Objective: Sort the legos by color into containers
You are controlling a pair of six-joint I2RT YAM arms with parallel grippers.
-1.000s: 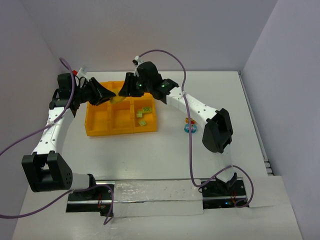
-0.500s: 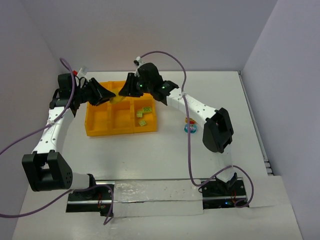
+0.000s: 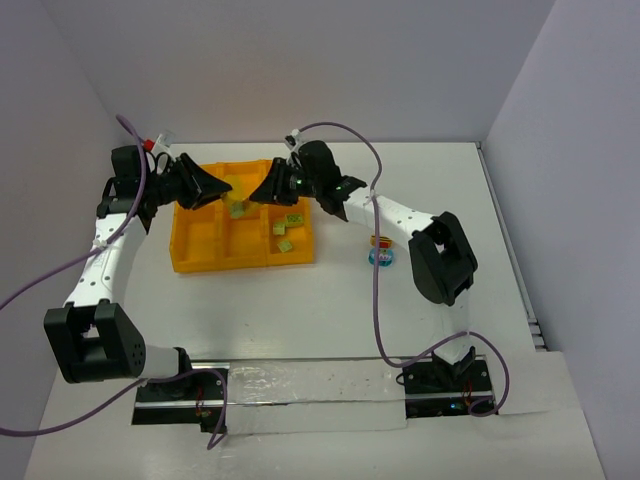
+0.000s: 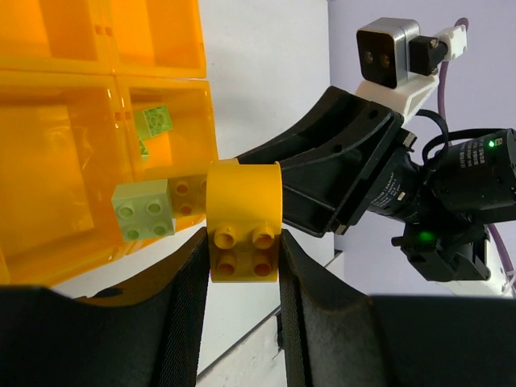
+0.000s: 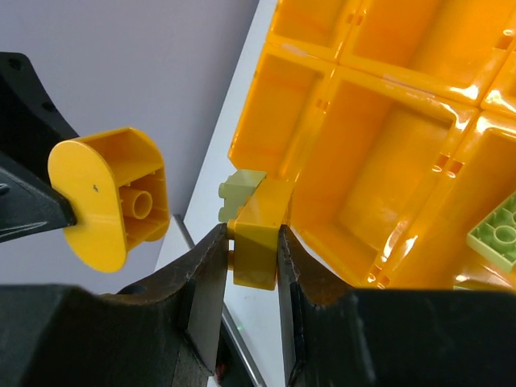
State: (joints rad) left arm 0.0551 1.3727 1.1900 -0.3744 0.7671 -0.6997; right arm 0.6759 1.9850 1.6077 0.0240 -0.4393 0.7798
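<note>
My left gripper [image 3: 218,190] is shut on a yellow lego with a rounded end [image 4: 242,222] and holds it above the orange-yellow tray [image 3: 195,255]. My right gripper [image 3: 262,195] faces it, shut on a small yellow lego [image 5: 260,234] with a pale green lego [image 5: 240,193] stuck to its far side. That pair also shows in the top view [image 3: 237,208]. The two held pieces are apart, with a small gap between them. The rounded yellow lego shows in the right wrist view [image 5: 113,197]. Lime green legos [image 3: 290,226] lie in the tray's right compartments.
A red and light blue lego stack [image 3: 380,250] stands on the white table right of the tray. The tray's left and middle compartments [image 3: 205,240] hold nothing I can see. Walls close off the table at the back and on both sides.
The left gripper held one joined stack and the right was closing on it. Now it is split: the right gripper has moved down a little with the yellow and green piece, and the left keeps the rounded yellow piece.
</note>
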